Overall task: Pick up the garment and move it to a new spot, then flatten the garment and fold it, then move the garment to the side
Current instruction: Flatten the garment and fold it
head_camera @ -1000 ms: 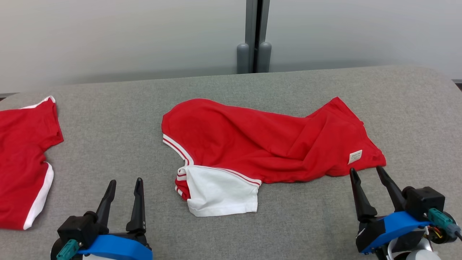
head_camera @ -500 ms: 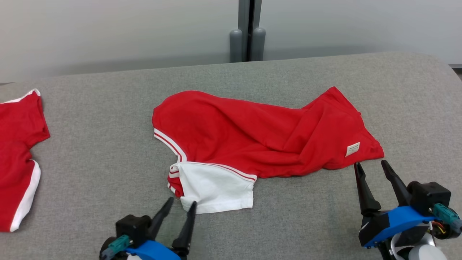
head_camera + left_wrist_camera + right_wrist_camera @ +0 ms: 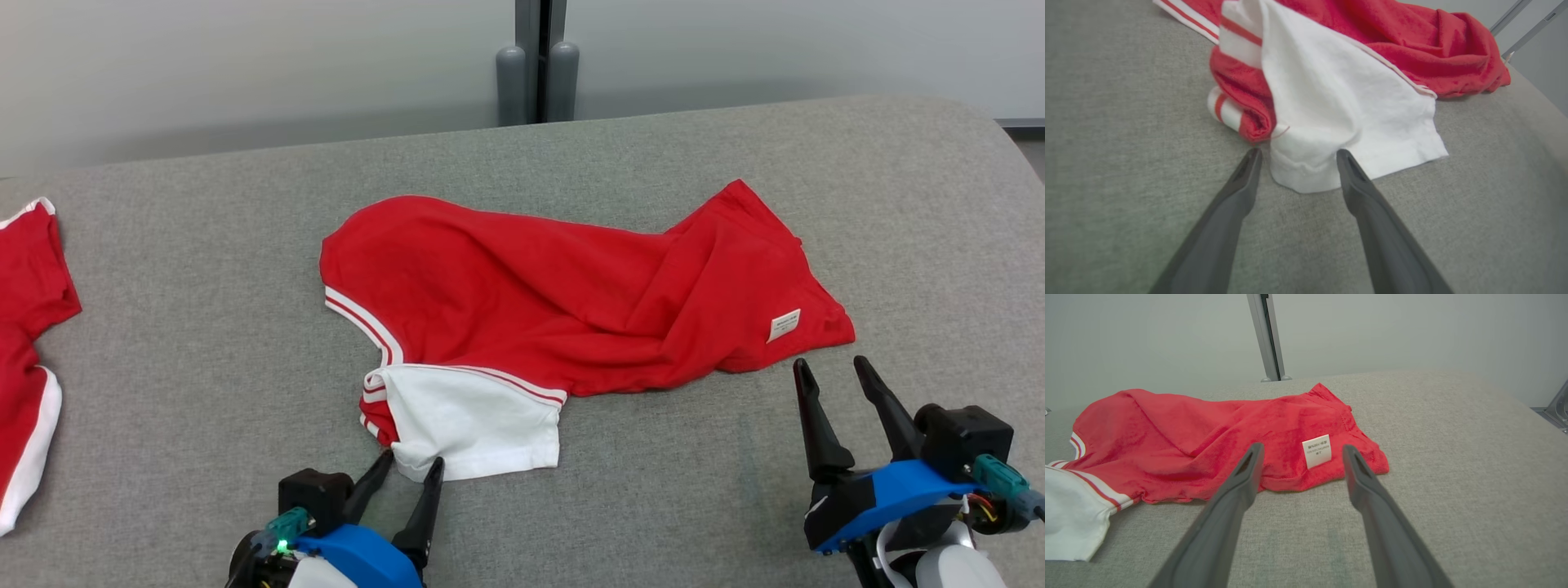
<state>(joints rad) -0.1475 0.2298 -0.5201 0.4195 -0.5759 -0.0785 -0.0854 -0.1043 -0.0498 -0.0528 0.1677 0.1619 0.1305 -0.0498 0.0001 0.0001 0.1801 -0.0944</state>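
The garment [image 3: 555, 302] is a red shirt with white trim and a white sleeve [image 3: 473, 420], lying crumpled on the grey table [image 3: 196, 327]. My left gripper [image 3: 412, 464] is open, its fingertips straddling the near corner of the white sleeve [image 3: 1331, 106]; the left wrist view puts that corner between the fingers [image 3: 1241, 179]. My right gripper [image 3: 829, 366] stands open just short of the shirt's right hem, near the white label [image 3: 784, 325]. In the right wrist view the label [image 3: 1316, 451] shows beyond the open fingers [image 3: 1245, 473].
A second red and white garment [image 3: 24, 327] lies at the table's left edge. A grey post [image 3: 535, 61] stands against the pale wall behind the table. The table's rounded right end [image 3: 980, 147] is near my right arm.
My left gripper has swung right and down, from the bare table to the white sleeve's near corner. The camera has shifted, sliding the scene left and up. My right gripper has hardly moved.
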